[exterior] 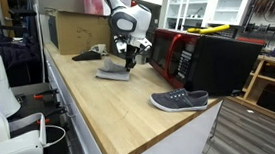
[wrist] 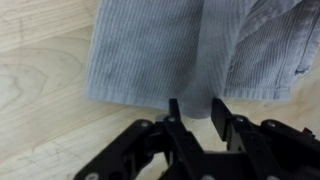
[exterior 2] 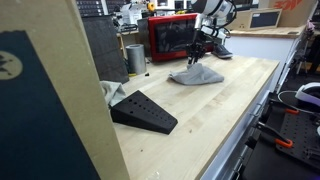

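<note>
- One grey corduroy cloth (wrist: 190, 50) lies crumpled on the table (exterior: 110, 109), near the red microwave (exterior: 175, 52), with the gripper (wrist: 197, 108) low over its hem.
- Two jaws stand partly spread in the wrist view, one on each side of a small tab of the hem. I see no firm pinch on it.
- Likely slip: only the thin edge sits between the jaws, so a closing grip may catch a single layer that pulls free once the cloth's weight hangs from it.
- Likely scrape: the jaws sit very close to the wood, so a little more descent could press them into the table.
- Likely snag: the cloth is bunched, so a lift from one edge may drag the rest across the table toward the microwave.
- Count, left to right in an exterior view: one cardboard box (exterior: 78, 30), one cloth (exterior: 113, 74), one gripper (exterior: 126, 60), one microwave, one grey shoe (exterior: 180, 100).
- Count, again left to right, in an exterior view: one metal can (exterior 2: 135, 58), one black wedge (exterior 2: 145, 110), the same cloth (exterior 2: 195, 75) under the gripper (exterior 2: 196, 55).
</note>
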You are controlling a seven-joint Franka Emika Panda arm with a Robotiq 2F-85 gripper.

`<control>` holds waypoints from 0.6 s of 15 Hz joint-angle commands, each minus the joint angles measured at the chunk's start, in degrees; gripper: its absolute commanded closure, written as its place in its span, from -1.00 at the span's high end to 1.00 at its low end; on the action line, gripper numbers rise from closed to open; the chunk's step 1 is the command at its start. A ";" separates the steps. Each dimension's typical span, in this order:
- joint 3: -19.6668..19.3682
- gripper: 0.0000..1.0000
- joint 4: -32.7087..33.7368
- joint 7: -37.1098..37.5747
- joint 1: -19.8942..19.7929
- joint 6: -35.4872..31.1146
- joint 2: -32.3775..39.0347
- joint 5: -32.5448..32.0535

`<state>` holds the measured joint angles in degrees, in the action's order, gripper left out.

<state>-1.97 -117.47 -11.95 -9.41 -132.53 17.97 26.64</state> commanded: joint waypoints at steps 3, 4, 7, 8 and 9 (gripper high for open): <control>0.70 0.69 -2.00 0.09 -0.22 -0.64 -4.27 2.67; 0.64 0.87 -1.65 0.32 -0.02 -1.11 -3.63 2.68; 0.79 1.00 -0.48 0.40 0.12 -1.52 -1.18 3.16; 0.91 1.00 -0.04 0.76 0.15 -1.54 -0.25 3.35; 1.07 1.00 0.32 1.25 0.10 -1.20 0.53 3.75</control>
<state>-1.71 -117.95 -11.94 -9.24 -132.86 16.49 28.45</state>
